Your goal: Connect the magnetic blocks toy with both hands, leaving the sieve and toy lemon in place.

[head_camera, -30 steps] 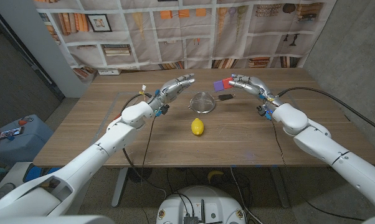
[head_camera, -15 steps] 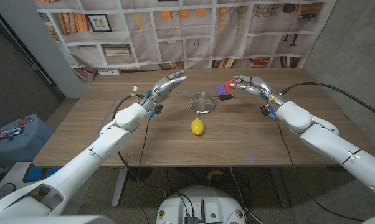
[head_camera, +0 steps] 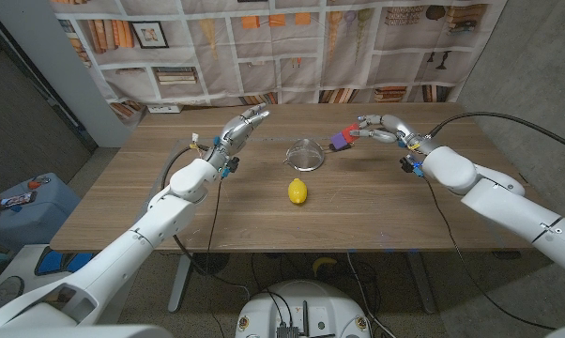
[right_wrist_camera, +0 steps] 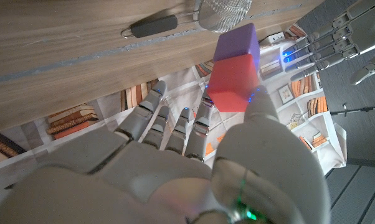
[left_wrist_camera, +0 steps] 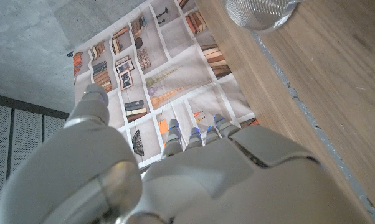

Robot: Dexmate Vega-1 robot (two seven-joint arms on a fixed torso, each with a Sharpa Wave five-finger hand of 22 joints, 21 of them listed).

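My right hand holds the magnetic blocks toy, a purple block joined to a red one, in the air just right of the sieve. In the right wrist view the purple block sits against the red block, which is pinched at my fingertips above the sieve's dark handle. My left hand hovers to the left of the sieve with its fingers stretched out and nothing in it. The yellow toy lemon lies nearer me, in front of the sieve.
The metal sieve stands on the wooden table near the middle. A bookshelf-print backdrop hangs behind the far edge. My left hand shows in the right wrist view, across from the blocks.
My right hand has carried the joined blocks rightward and slightly down, away from the sieve. My left hand has drawn back to the left, away from the sieve, fingers still spread.
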